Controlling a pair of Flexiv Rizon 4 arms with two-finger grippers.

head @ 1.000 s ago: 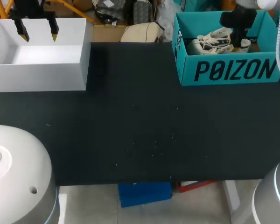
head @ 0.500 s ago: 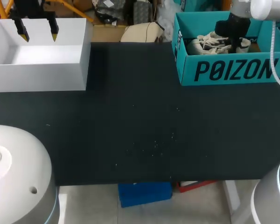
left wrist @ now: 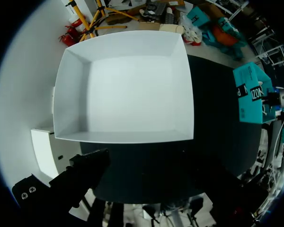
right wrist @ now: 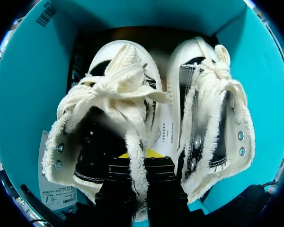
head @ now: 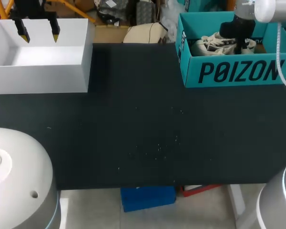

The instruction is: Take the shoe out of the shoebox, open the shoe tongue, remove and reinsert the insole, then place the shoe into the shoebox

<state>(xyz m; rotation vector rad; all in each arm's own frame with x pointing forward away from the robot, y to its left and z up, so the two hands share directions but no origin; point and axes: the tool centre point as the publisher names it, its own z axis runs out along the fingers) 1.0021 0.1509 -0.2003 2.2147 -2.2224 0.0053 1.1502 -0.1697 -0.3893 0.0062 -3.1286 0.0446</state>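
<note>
While the left gripper hangs over the white box at the far left corner of the table, its two yellow-tipped fingers stand wide apart above the box's far wall. The left wrist view looks straight down into that box, whose white floor and four walls fill about a quarter of the view.

The right arm comes in over the far right corner of the table, where the teal shoebox sits with its printed long wall toward the middle of the table. The right gripper is down inside the shoebox. Two black canvas shoes with white toe caps, fleecy trim and tied laces lie there side by side, toes pointing away from the gripper. The gripper is drawn in narrow and pinches the fleecy collar edge of the shoe. The trim runs down between the two black fingers and touches both, with a patch of yellow tip showing just behind it. The second shoe lies just beside the gripper, touching the first along its side. A paper label lies on the shoebox floor beside the held shoe's heel.
</note>
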